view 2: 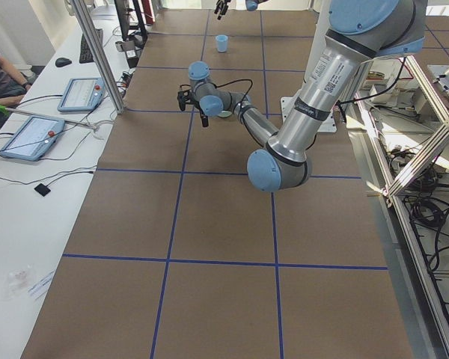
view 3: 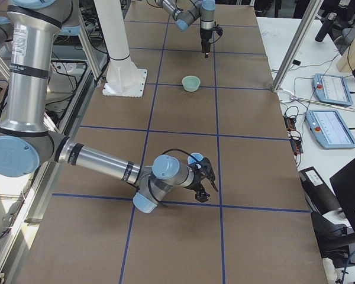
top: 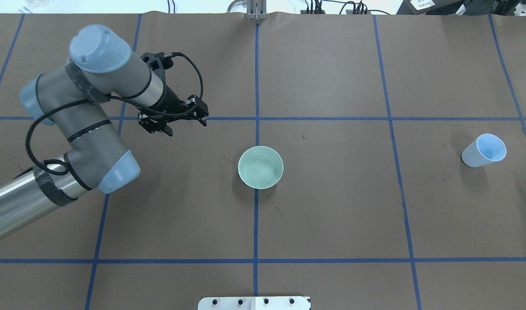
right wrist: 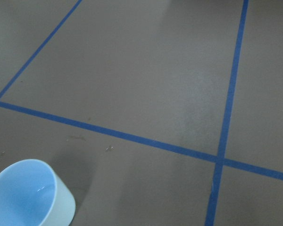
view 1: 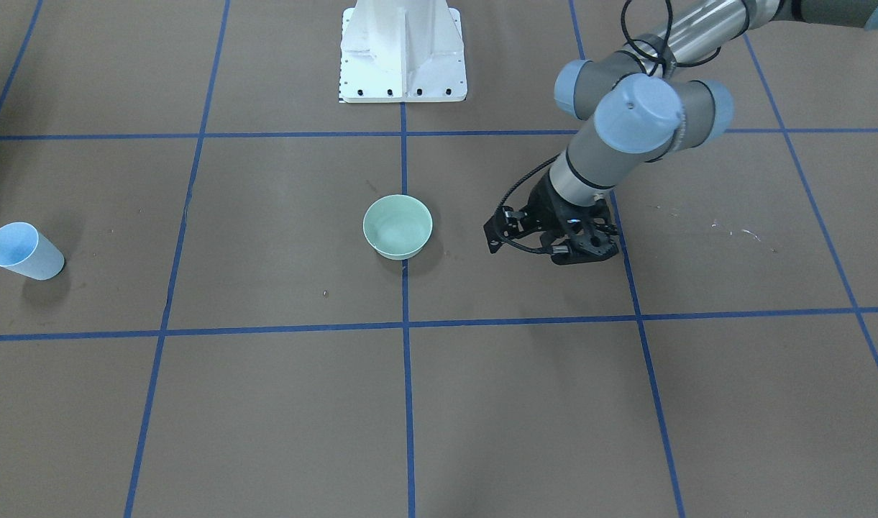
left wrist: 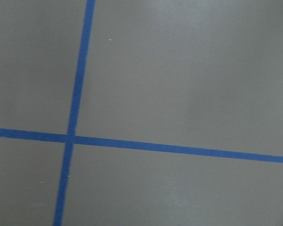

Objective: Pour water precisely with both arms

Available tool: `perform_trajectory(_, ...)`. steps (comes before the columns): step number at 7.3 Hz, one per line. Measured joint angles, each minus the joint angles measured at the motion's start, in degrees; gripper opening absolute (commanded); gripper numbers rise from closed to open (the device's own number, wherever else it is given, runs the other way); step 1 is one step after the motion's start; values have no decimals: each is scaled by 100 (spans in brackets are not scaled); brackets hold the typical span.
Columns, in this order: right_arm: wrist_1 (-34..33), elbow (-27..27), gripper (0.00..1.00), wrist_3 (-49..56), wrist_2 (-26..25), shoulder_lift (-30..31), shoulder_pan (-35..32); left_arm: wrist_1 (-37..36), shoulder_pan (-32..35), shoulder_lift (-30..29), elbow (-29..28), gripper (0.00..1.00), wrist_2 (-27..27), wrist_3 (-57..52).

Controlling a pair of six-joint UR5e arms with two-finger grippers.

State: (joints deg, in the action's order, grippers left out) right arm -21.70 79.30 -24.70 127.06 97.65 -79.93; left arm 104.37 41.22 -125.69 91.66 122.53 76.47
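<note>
A light-blue cup (top: pixel 483 150) stands upright at the table's right side; it also shows in the front view (view 1: pixel 23 250). In the right wrist view the cup (right wrist: pixel 28 195) sits at the lower left, with no water showing inside. A pale green bowl (top: pixel 260 167) stands at the table's middle. My left gripper (top: pixel 159 129) hangs low over bare table left of the bowl, empty, its fingers apart. My right gripper (view 3: pixel 201 188) shows only in the side views, close beside the cup (view 3: pixel 195 158); it is open.
The white bolted pedestal (view 1: pixel 403 50) stands at the robot's edge of the table, behind the bowl. Blue tape lines (top: pixel 257 118) divide the brown table top into squares. Tablets (view 3: pixel 329 89) and cables lie on the white bench on the operators' side.
</note>
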Motion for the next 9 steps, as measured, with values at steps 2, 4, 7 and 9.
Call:
perform_trajectory(2, -1328, 104, 99, 476, 170, -559, -219, -791, -654, -545, -98, 98, -532, 47)
perform_trajectory(4, -2598, 362, 99, 1062, 317, -911, -341, -913, -1070, -938, -547, 89, -759, 42)
perform_trajectory(7, -4274, 808, 99, 2715, 345, -1011, -493, -810, -1210, -1089, -874, 57, -791, 20)
perform_trajectory(9, -5295, 1343, 99, 3434, 346, -1010, -549, -797, -1213, -1100, -894, 11, -784, 9)
